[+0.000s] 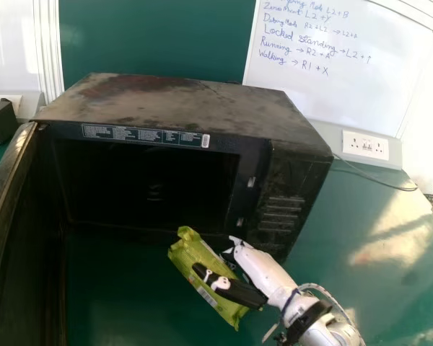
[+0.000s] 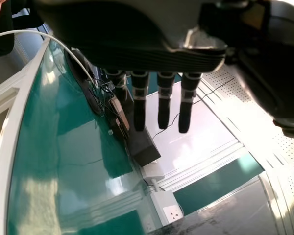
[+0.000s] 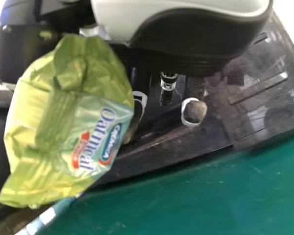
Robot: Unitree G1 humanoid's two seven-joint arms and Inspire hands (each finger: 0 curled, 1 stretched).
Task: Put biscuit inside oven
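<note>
Right hand [image 1: 238, 290] pinches biscuit packet [image 1: 193, 258], tilted, by oven [image 1: 187, 104] mouth. I'd level packet, clear lower lip, keep knuckles off right frame, carry well inside before loosening pinch. Left hand [image 2: 164, 105] idle, fingers straight.

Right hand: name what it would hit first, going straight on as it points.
The right hand would probably meet the oven at its front frame, near the opening's lower right; depth is unclear.
</note>
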